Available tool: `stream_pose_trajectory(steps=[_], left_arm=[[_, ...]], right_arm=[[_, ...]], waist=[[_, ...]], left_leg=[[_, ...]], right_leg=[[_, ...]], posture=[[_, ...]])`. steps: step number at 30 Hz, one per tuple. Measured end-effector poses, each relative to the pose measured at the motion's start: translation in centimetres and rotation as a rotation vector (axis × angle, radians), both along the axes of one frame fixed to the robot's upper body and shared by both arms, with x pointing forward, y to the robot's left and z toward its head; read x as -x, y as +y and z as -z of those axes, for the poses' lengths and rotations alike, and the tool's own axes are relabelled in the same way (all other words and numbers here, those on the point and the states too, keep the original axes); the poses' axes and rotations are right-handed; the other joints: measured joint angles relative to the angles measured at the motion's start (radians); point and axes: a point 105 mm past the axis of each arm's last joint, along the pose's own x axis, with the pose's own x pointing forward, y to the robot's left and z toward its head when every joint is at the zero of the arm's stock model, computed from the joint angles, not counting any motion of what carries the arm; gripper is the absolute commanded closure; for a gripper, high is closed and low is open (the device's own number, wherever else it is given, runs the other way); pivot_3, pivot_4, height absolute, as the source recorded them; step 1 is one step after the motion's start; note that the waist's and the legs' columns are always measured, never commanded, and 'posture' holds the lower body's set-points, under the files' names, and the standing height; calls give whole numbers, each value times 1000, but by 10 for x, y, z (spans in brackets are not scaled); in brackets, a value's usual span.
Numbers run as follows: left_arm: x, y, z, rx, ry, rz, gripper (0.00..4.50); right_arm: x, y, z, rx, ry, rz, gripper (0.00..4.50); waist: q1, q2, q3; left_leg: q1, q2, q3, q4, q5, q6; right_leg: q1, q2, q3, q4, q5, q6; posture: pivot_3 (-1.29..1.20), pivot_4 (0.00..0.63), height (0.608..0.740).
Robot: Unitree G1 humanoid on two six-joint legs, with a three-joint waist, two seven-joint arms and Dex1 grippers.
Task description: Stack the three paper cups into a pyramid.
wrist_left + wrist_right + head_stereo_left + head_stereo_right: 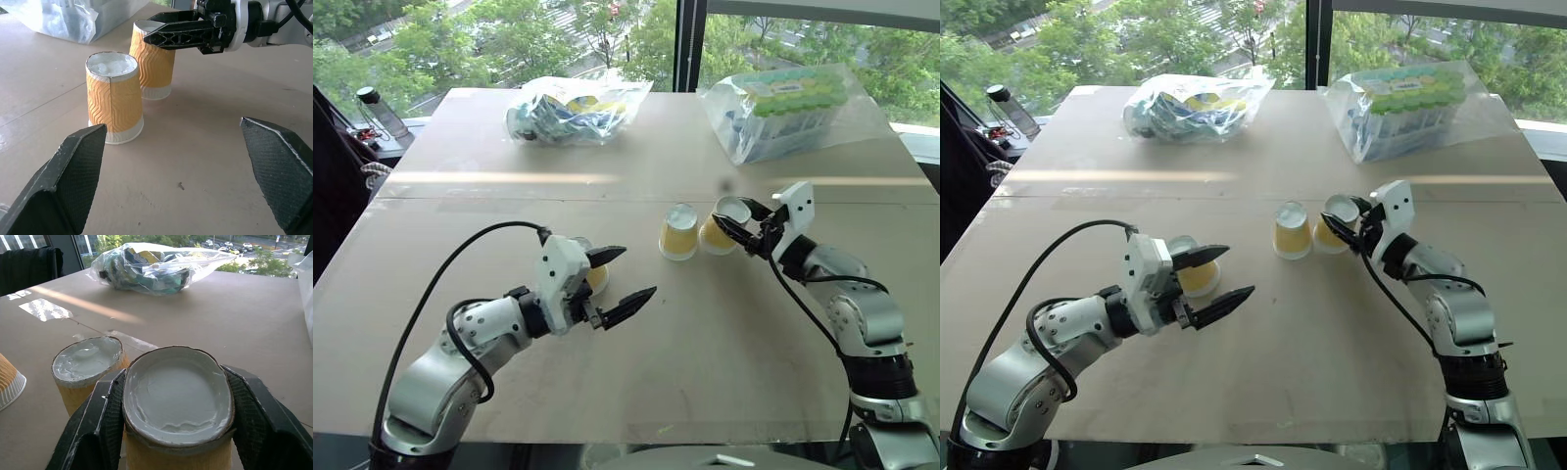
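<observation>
Right pincer [736, 227] clamps a cup [720, 231] mid-frame, left pincer [619, 281] gapes idle; better set it gently beside its neighbour [678, 233].

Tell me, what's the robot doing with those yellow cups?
It's building a cup pyramid. The right gripper is squeezed shut on one upside-down cup, right beside a second cup on the table. The left gripper hangs open near the third cup. Nothing is stacked yet.
</observation>
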Motion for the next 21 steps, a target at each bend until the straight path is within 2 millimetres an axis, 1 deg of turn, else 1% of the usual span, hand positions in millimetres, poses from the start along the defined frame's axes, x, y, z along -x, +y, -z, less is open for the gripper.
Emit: stream_pose_trajectory(steps=[3,10,12,13,15,17,18,19,21], left_arm=[[-2,7,-3,-15,-24,-28,0],[-2,9,-4,-15,-32,-34,0],[-2,9,-5,-14,-36,-34,0],[-2,9,-5,-14,-38,-34,0],[-2,9,-5,-12,-36,-37,0],[-2,10,-3,-7,-32,-48,0],[-3,12,-2,18,-27,-87,0],[-2,12,0,52,-18,-122,0],[0,12,9,110,20,-193,0]], right_arm=[[-2,4,7,31,19,-16,2333],[2,6,10,57,33,-46,2333],[2,6,10,60,32,-46,1325],[2,6,10,62,31,-45,1009],[2,6,11,61,34,-41,56],[2,7,11,51,29,-42,17],[3,8,9,46,13,-47,17],[3,6,7,49,1,-49,17],[7,-4,7,71,-13,-46,17]], waist=[[-1,0,0],[-2,0,0],[-2,0,0],[-2,0,0],[-2,0,0],[-2,0,0],[-2,0,0],[-3,0,0],[-1,0,0]], left_leg=[[0,0,0,0,0,0],[0,0,0,0,0,0],[0,0,0,0,0,0],[0,0,0,0,0,0],[0,0,0,0,0,0],[0,0,0,0,0,0],[0,0,-1,0,0,0],[1,0,0,0,0,0],[0,0,0,0,0,0]], right_leg=[[0,0,-1,0,0,0],[0,1,-1,1,0,0],[0,1,-1,1,0,0],[0,1,-1,1,0,0],[0,1,-1,1,0,0],[0,1,-1,1,0,0],[0,1,-1,1,0,0],[0,0,0,0,0,0],[0,-1,0,0,0,0]], posture=[[0,150,740],[0,150,740],[0,150,740],[0,150,740],[0,150,740],[0,150,740],[0,150,740],[0,150,740],[0,150,740]])
